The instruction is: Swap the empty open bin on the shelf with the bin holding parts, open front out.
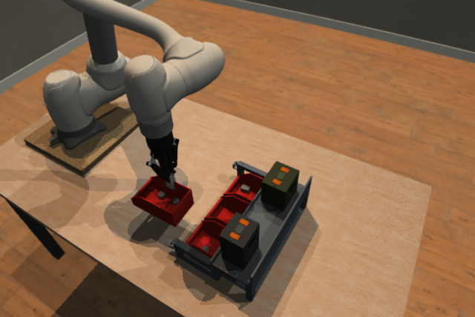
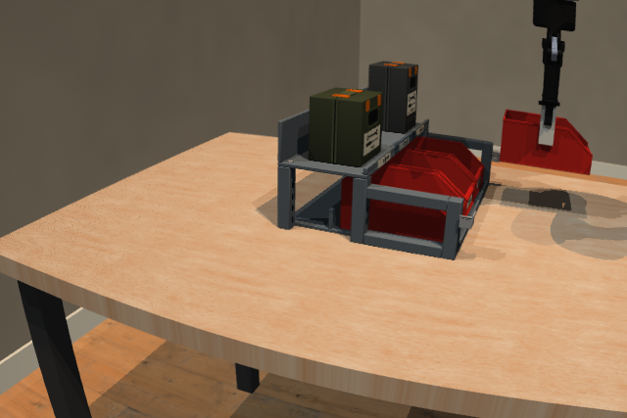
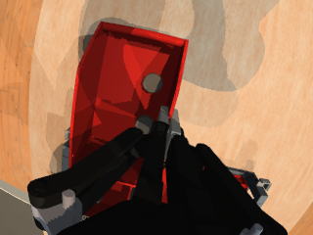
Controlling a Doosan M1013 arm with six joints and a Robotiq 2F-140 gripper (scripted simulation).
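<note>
The red bin with the parts (image 1: 183, 211) (image 2: 572, 153) (image 3: 105, 69) hangs above the table, roughly level, its sloped open front facing away from the shelf. Two round grey parts show inside, one (image 1: 161, 194) (image 3: 153, 82) nearer its middle and another (image 1: 175, 200) (image 3: 143, 122) near the fingers. My gripper (image 1: 171, 182) (image 2: 546, 135) (image 3: 166, 118) is shut on one side wall of this bin. The empty red bin (image 1: 224, 214) (image 2: 430, 161) stands in the shelf's lower level, between two other red bins. The shelf (image 1: 284, 237) (image 2: 359, 210) stands beside the held bin.
The neighbouring bins (image 1: 251, 180) (image 1: 197, 237) each hold a grey part. On the upper board stand a green case (image 1: 274, 191) (image 2: 321, 130) and a dark grey case (image 1: 231, 246) (image 2: 400, 100). The board overhangs the bins' rear. The shelf has side frames at both ends.
</note>
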